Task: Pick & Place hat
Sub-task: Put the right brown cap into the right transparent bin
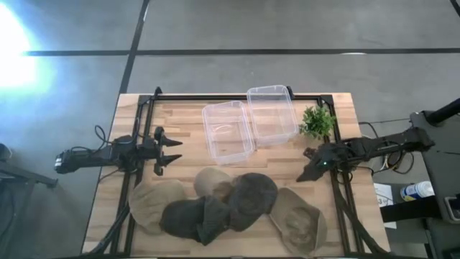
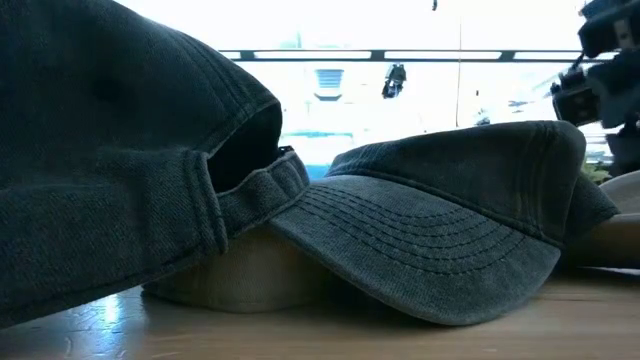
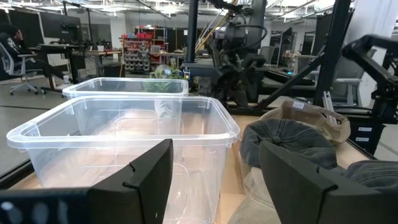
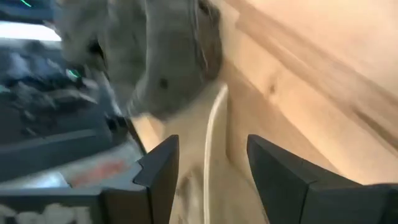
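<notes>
Several caps lie in a row along the table's near edge: a tan one [image 1: 152, 203] at the left, two dark grey ones [image 1: 192, 219] [image 1: 248, 200] overlapping a tan one [image 1: 213, 181] in the middle, and a tan one [image 1: 298, 219] at the right. The dark caps fill the low view [image 2: 440, 225]. My left gripper [image 1: 171, 152] is open and empty at the table's left, just beyond the left tan cap, pointing toward the bins. My right gripper [image 1: 307, 167] is open and empty at the right, tilted down over the right tan cap [image 4: 161, 68].
Two clear plastic bins [image 1: 228, 132] [image 1: 273, 114] stand side by side at the table's far middle; they also show in the left wrist view [image 3: 124, 134]. A small green plant [image 1: 317, 121] stands at the far right. A black frame [image 1: 237, 96] runs along the table's edges.
</notes>
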`<action>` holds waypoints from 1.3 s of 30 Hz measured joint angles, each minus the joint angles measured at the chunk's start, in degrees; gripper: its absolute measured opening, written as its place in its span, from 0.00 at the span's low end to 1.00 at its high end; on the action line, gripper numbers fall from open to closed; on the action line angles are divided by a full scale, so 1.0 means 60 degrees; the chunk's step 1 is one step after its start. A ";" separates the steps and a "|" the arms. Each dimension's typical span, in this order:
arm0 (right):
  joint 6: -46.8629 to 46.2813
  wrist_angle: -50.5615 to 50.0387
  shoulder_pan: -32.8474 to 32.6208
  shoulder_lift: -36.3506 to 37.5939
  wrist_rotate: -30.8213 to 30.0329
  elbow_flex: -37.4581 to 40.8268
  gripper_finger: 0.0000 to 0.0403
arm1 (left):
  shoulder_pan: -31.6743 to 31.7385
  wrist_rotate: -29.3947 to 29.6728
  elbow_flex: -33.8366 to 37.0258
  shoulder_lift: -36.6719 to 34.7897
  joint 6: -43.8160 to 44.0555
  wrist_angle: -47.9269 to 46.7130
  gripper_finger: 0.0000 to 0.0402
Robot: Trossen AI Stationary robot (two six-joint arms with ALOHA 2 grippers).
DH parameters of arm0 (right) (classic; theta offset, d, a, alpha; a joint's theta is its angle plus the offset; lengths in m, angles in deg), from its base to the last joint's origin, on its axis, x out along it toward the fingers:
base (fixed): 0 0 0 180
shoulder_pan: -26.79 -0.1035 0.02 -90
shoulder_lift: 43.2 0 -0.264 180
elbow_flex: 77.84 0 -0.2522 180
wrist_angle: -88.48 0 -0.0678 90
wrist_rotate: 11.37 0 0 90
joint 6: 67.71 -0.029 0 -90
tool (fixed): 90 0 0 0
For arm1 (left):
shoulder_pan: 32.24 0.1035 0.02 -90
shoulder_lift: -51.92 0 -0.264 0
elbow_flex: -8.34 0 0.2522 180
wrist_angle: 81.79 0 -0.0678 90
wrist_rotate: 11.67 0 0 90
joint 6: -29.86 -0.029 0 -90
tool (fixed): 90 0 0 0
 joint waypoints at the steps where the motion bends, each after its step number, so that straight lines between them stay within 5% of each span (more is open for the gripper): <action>1: 0.0098 -0.0105 -0.0083 -0.0374 0.0212 -0.0246 0.46 | -0.0004 0.0000 -0.0002 -0.0002 -0.0004 0.0000 0.58; 20: 0.1891 0.0578 -0.1411 -0.6654 0.1049 -0.2230 0.64 | -0.0004 0.0000 -0.0002 -0.0002 -0.0002 0.0004 0.58; 25: 0.2235 0.1510 -0.1389 -0.7360 0.1114 -0.2237 0.50 | -0.0004 0.0000 -0.0004 -0.0001 -0.0003 0.0005 0.58; 32: 0.2755 0.1445 -0.1382 -0.7441 0.1097 -0.2241 0.09 | -0.0004 0.0000 -0.0003 -0.0002 -0.0004 0.0007 0.58; 39: 0.3531 -0.0421 -0.1382 -0.6317 0.1164 -0.2997 0.04 | -0.0003 0.0000 -0.0002 0.0004 -0.0004 0.0007 0.58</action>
